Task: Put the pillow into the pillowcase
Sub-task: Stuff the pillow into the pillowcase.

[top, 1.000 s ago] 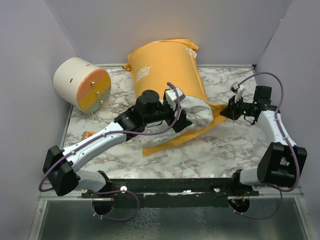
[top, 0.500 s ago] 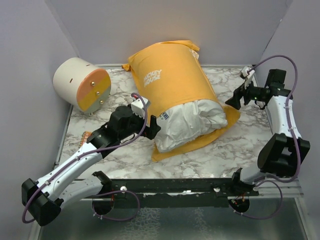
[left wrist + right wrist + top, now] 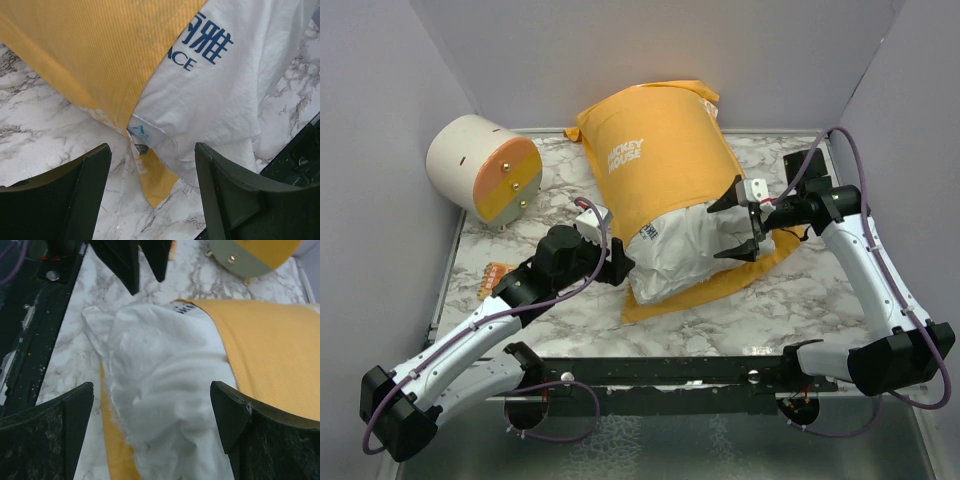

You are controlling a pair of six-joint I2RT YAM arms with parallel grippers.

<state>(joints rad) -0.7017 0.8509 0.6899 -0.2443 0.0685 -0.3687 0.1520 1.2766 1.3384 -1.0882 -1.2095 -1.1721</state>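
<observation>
The left claw [image 3: 151, 150] holds its two dark fingers [image 3: 85, 190] wide apart over the marble desk [image 3: 35, 120]. Between them lies a corner of the orange-yellow pillowcase [image 3: 95, 55]. The white pillow [image 3: 220, 105], with blue print, sticks out of it. A small label [image 3: 140, 132] shows at the seam.

Arms: left arm [image 3: 470, 335], right arm [image 3: 876, 278], white links, black joints | Cables [image 3: 832, 129]: purple, looping beside each | Fingers [image 3: 70, 195]: black wedges, right pair dusty | Mount: black rail [image 3: 650, 372], six o'clock
</observation>
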